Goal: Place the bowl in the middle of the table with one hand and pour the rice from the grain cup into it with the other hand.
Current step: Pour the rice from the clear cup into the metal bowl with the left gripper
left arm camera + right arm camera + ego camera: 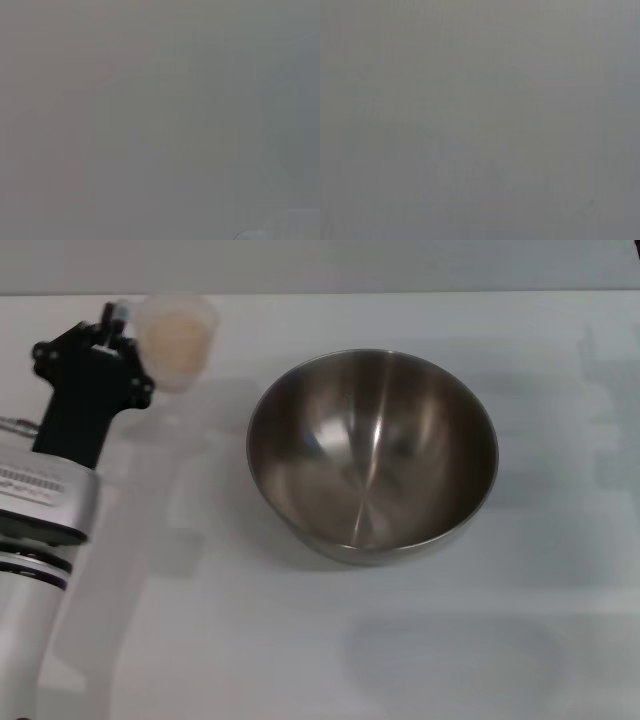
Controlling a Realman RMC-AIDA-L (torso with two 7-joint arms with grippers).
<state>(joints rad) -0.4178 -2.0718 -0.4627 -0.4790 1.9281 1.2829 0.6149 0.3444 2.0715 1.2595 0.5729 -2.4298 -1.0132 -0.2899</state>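
The bowl (372,455), large and shiny steel, stands upright near the middle of the white table (300,640), and its inside holds nothing. The grain cup (178,340), clear plastic with pale rice (176,335) in it, is upright at the far left. My left gripper (112,330), black, is right against the cup's left side, well left of the bowl. The contact between gripper and cup is hidden. My right gripper is out of view. Both wrist views show only plain grey.
The table's far edge (400,292) runs across the top of the head view. My left arm's white and black forearm (40,520) fills the lower left corner.
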